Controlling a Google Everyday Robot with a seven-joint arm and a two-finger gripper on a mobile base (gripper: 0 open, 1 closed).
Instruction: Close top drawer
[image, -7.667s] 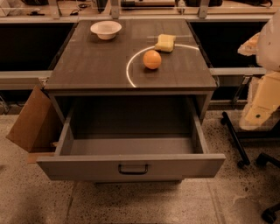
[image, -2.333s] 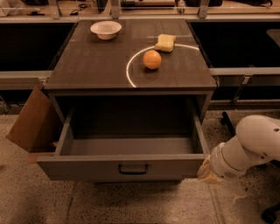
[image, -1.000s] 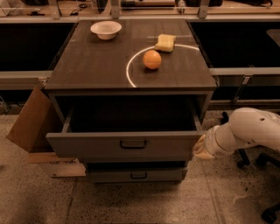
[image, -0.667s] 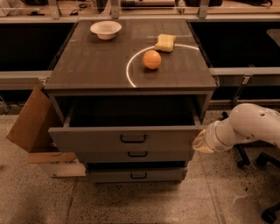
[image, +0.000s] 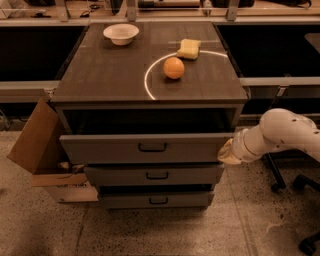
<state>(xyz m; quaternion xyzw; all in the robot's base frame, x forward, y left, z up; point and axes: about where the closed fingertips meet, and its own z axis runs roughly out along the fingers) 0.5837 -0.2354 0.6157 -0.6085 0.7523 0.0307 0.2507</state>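
Note:
The top drawer (image: 150, 148) is a wide grey drawer with a small dark pull handle (image: 152, 147). It sticks out a little from the cabinet, with a dark gap above it. My gripper (image: 226, 152) sits at the right end of the drawer's front panel and touches it. The white arm (image: 285, 134) comes in from the right. Two shallower grey drawers (image: 156, 175) sit below the top one.
On the cabinet top (image: 120, 70) are a white bowl (image: 121, 34), an orange (image: 173, 67) and a yellow sponge (image: 189, 48). An open cardboard box (image: 42, 150) stands at the left of the cabinet. Chair casters (image: 300, 182) are on the floor at right.
The top drawer was pulled far out and has since slid back almost into the cabinet. My gripper moved with it, from the front right corner toward the cabinet. The lower drawers came into view.

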